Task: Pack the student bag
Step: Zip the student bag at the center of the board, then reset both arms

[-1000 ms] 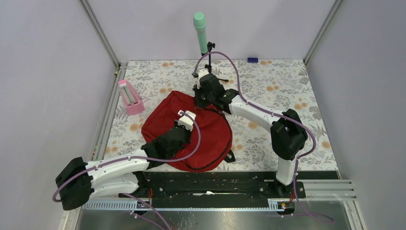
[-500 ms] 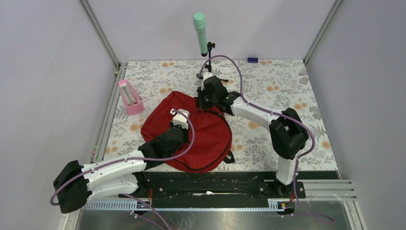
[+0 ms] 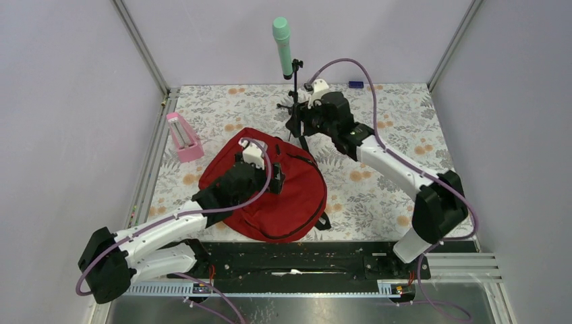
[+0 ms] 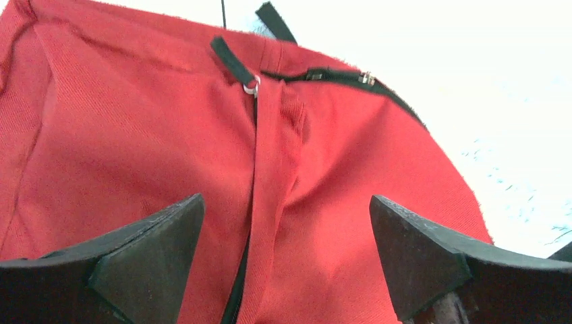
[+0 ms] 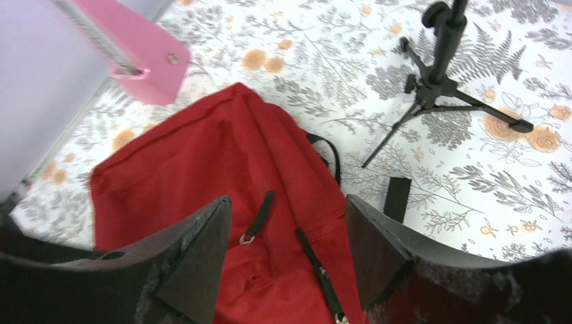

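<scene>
The student bag (image 3: 297,202), a large red backpack with black straps and zippers, lies flat on the flowered table; its zipper looks shut. My left gripper (image 3: 276,181) hovers over the bag's middle, open, with nothing between its fingers. In the left wrist view, the left gripper (image 4: 287,198) straddles a fold of the bag (image 4: 135,148) beside a black zipper pull (image 4: 233,61). My right gripper (image 3: 299,115) is raised behind the bag's far edge, open and empty. In the right wrist view, the right gripper (image 5: 288,198) looks down on the bag (image 5: 175,162) and its two zipper pulls.
A pink stand (image 3: 183,138) sits left of the bag, near the left rail. A black tripod (image 5: 432,88) holding a green-topped stick (image 3: 282,44) stands just behind the bag, close to my right gripper. A small blue object (image 3: 355,84) lies by the back wall.
Both grippers went from shut to open. The right arm pulled back and to the right, off the bag's far edge. The left gripper stayed in place over the bag.
</scene>
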Tool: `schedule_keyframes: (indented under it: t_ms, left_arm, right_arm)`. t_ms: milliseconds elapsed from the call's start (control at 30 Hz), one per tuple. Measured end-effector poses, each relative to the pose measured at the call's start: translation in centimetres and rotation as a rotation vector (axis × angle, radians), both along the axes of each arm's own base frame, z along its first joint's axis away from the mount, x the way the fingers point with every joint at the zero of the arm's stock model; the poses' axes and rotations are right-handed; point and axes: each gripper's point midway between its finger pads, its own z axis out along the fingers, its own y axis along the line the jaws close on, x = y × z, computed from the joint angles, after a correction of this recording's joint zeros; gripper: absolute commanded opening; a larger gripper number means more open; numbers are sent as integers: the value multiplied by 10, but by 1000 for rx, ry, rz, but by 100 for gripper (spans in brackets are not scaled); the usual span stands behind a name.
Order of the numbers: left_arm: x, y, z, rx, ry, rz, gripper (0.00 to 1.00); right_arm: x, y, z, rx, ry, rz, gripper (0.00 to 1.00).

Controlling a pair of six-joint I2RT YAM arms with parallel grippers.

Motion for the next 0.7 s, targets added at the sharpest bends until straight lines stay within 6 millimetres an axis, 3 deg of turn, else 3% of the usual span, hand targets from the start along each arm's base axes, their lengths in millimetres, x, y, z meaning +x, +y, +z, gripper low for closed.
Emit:
schedule_keyframes:
  t_ms: [133, 233, 367, 467, 567, 633, 700]
  left_arm:
    - [14, 2, 21, -71, 3, 8, 99]
    - [27, 16, 29, -104, 31, 42, 99]
    - [43, 51, 31, -127, 92, 144, 99]
    - [48, 90, 36, -122, 135, 253, 99]
    - [50, 129, 66, -130, 97, 358, 99]
    - [49, 146, 88, -130, 48, 403, 99]
    - [42, 161, 115, -109, -20, 439, 99]
  right_arm:
    - [-16, -15, 27, 54, -29, 28, 71]
    - [-20, -45, 23, 93, 10, -16, 71]
    - [-19, -101, -9, 140, 126, -142, 71]
    - [-17, -146, -36, 183, 220, -253, 70]
    - [-18, -207, -57, 223, 290, -418, 70]
    - [-27, -244, -60, 225, 302, -526, 71]
    - [-35, -265, -54, 207, 272, -596, 72]
